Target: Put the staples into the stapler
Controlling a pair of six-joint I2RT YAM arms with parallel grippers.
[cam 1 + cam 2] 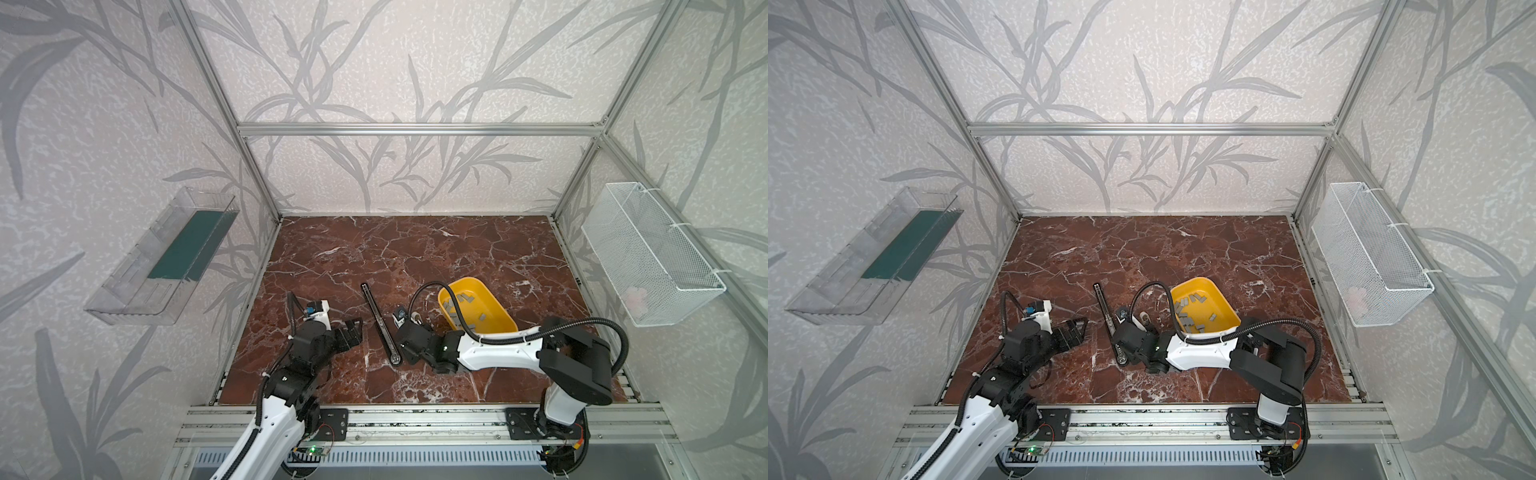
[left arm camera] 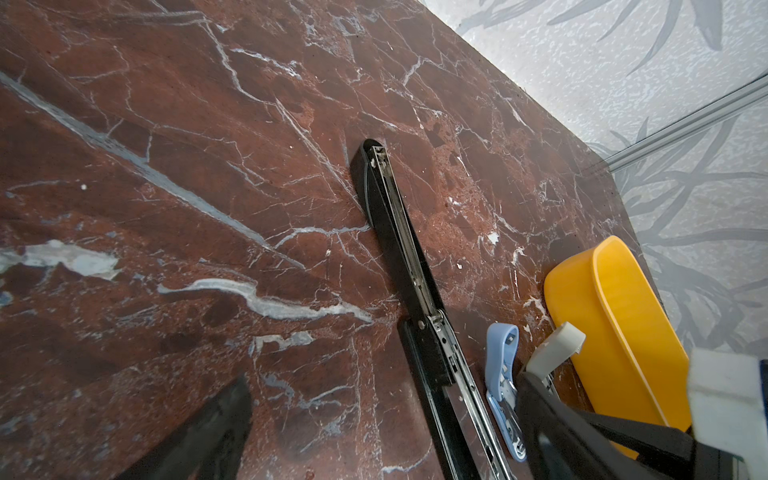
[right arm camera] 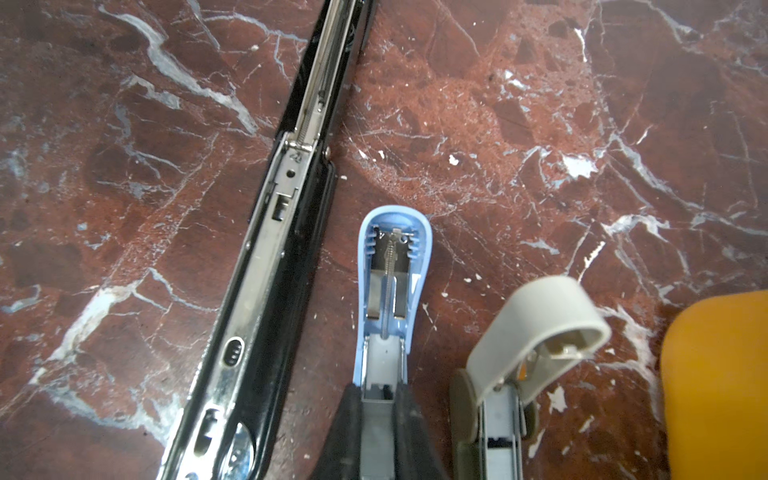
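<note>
Overall, the red-brown marble-patterned tabletop (image 1: 415,249) fills the floor of the enclosure. A white wire-mesh basket (image 1: 648,253) is fixed to the right wall and a clear plastic bin (image 1: 166,257) to the left wall. A yellow tray (image 1: 492,300) sits on the tabletop right of centre, partly behind the right arm. A long black stapler (image 1: 379,320) lies near the middle, folded out flat with its metal channel facing up. The left gripper (image 1: 353,331) hangs just left of this stapler with its jaws spread wide and nothing between them. The right gripper (image 3: 378,392) is low over the table on the stapler's other side. Its two black fingers are closed against the sides of the metal magazine of a small blue stapler (image 3: 392,266). The blue stapler lies opened out, its lid laid back and its spring exposed, between the black stapler and a small grey stapler (image 3: 540,328). The grey stapler's lid is tilted up, and the stapler lies just beside the tray. The staples (image 1: 1195,298) lie loose and scattered inside the yellow tray as short grey strips. Whether any strip sits in the blue stapler's magazine cannot be determined.
</note>
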